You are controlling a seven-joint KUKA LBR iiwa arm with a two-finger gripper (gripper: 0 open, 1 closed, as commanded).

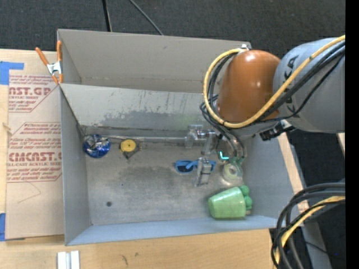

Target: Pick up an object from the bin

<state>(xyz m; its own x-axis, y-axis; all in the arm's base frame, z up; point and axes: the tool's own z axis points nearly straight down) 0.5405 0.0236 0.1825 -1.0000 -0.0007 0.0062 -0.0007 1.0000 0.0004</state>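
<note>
Several small things in bin [140,200]. Green bottle-shaped toy [229,202] near right. Gripper [204,171] mid-bin, just right of small blue piece [184,166]; opening cannot be told, no hold seen. Piece likely light, stiff: pinch across middle. Yellow disc [128,145] far left.

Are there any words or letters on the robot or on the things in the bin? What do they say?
"KA" (it looks like): dark letters on the grey arm, rest hidden by cables.
Green bottle, blue piece, yellow disc, blue ball: no writing to read.
</note>
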